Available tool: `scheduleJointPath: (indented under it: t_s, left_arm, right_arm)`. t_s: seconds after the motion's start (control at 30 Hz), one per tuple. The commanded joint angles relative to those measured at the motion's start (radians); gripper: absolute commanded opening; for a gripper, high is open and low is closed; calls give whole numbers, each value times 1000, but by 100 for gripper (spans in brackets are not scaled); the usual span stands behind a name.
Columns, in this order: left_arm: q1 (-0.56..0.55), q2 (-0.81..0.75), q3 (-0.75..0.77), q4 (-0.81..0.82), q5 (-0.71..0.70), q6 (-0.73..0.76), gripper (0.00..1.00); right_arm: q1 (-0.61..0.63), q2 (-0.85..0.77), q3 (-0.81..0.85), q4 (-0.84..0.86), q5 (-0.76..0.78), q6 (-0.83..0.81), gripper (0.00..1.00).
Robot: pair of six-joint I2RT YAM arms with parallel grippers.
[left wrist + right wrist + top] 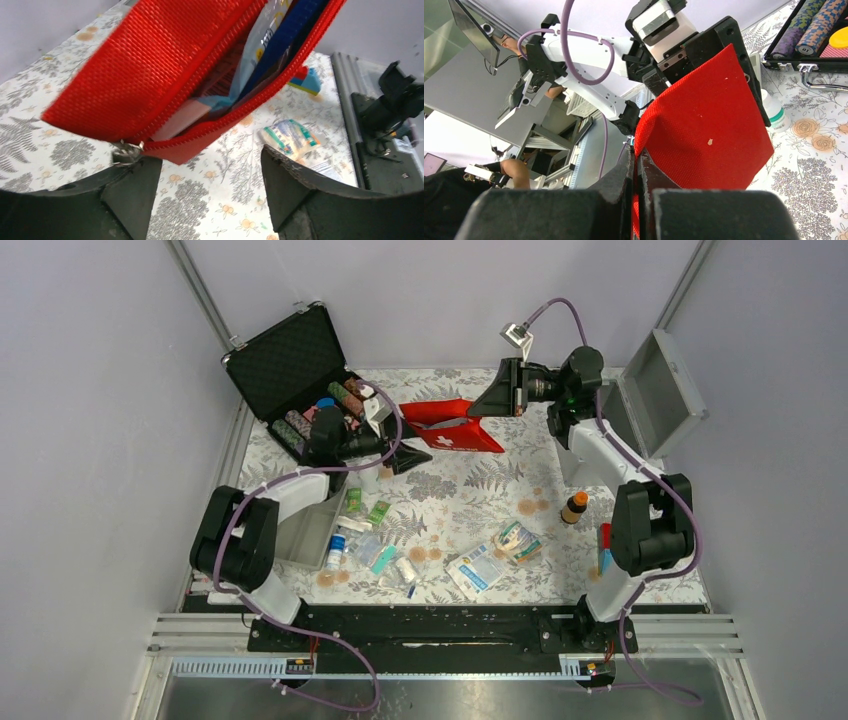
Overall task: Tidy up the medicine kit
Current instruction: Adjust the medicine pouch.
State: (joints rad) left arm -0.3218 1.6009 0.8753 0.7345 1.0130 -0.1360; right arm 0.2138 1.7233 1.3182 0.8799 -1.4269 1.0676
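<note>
The red first-aid pouch [452, 426] hangs lifted over the back middle of the flowered cloth. My right gripper [492, 403] is shut on its upper right edge, and in the right wrist view the red fabric [704, 125] is pinched between the fingers of that gripper [636, 165]. My left gripper [405, 456] stands open just below the pouch's lower left end. In the left wrist view the pouch [165, 65] gapes along its zipper with packets inside. Its metal zipper pull [127, 150] rests at the tip of one finger of the left gripper [210, 185]. The medicine kit [655, 390] stands open at the far right.
A black foam-lined case of chips [300, 380] sits open at the back left. A grey bin [305, 530] lies by the left arm. Loose packets [480, 565], a white bottle [335, 552] and a brown bottle [574, 507] lie scattered across the near half of the cloth.
</note>
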Motion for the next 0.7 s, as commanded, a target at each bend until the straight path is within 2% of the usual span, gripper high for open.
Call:
scheduleJointPath:
  t_s: [0.0, 0.1, 0.2, 0.3, 0.4, 0.5, 0.57, 0.67]
  left_arm:
    - [-6, 16, 30, 280, 95, -188, 69]
    - [-14, 10, 8, 376, 98, -244, 67]
    - [-16, 12, 17, 283, 61, -160, 76]
    - [-14, 41, 24, 266, 66, -140, 79]
    - [-14, 79, 33, 373, 99, -224, 79]
    - [-14, 120, 52, 522, 132, -350, 78]
    - [-14, 149, 77, 608, 161, -430, 69]
    - [-13, 180, 113, 687, 190, -550, 46]
  right_arm:
    - [1, -77, 0, -66, -13, -89, 0]
    - [1, -70, 4, -61, -11, -88, 0]
    - [2, -61, 19, 12, -15, -14, 0]
    - [1, -70, 26, 6, -17, -8, 0]
    - [1, -86, 18, -11, -21, -21, 0]
    - [2, -102, 21, -100, -25, -82, 0]
    - [1, -108, 30, -146, -28, -104, 0]
    - [-2, -97, 52, -132, -38, -83, 0]
